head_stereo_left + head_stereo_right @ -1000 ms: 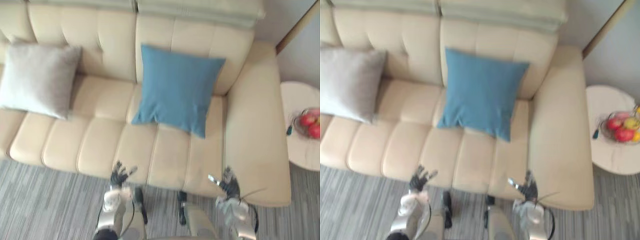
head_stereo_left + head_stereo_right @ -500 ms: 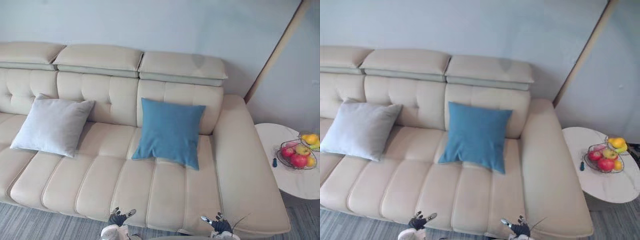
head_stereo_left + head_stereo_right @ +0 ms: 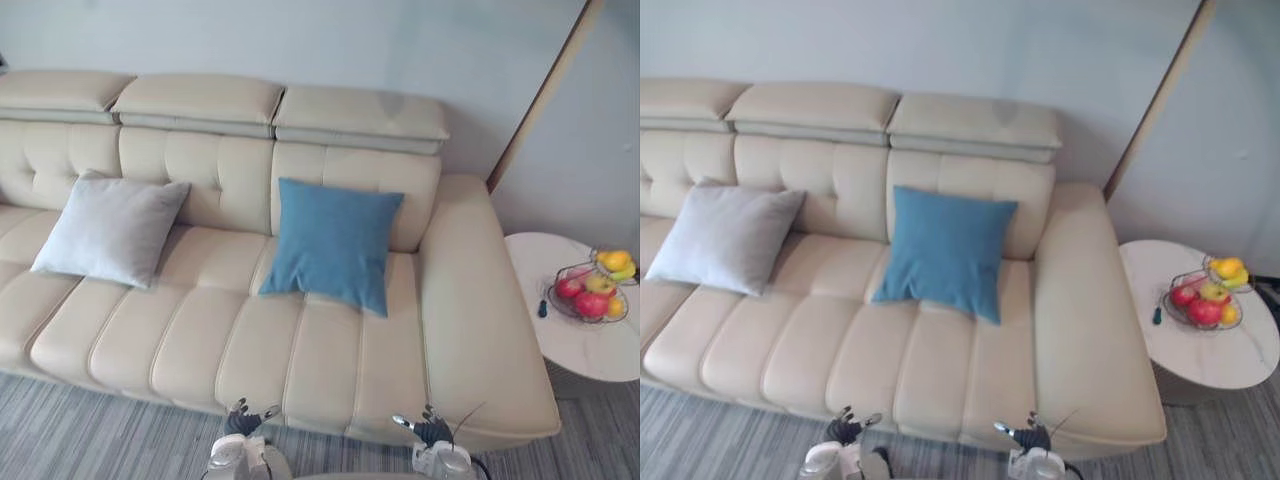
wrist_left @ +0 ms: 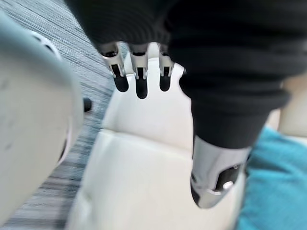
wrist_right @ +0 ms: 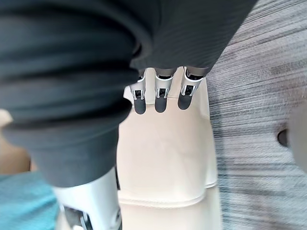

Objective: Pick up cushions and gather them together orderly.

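Observation:
A blue cushion (image 3: pixel 334 243) leans against the backrest of the cream sofa (image 3: pixel 250 340), right of its middle. A light grey cushion (image 3: pixel 112 228) leans on the backrest further left, well apart from the blue one. My left hand (image 3: pixel 243 421) and right hand (image 3: pixel 428 430) hover low at the sofa's front edge, both open with straight fingers and holding nothing. In the left wrist view my fingers (image 4: pixel 139 76) point over the seat, with the blue cushion (image 4: pixel 273 187) off to one side. The right wrist view has my fingers (image 5: pixel 160 93) over the seat as well.
A round white side table (image 3: pixel 585 320) stands to the right of the sofa's armrest (image 3: pixel 480 300), carrying wire bowls of fruit (image 3: pixel 592 292) and a small dark object. Grey striped carpet (image 3: pixel 90 430) lies in front of the sofa. A wall runs behind.
The camera has tilted up and back, so more of the sofa and wall shows. Both hands stay open at the front edge. The cushions have not moved.

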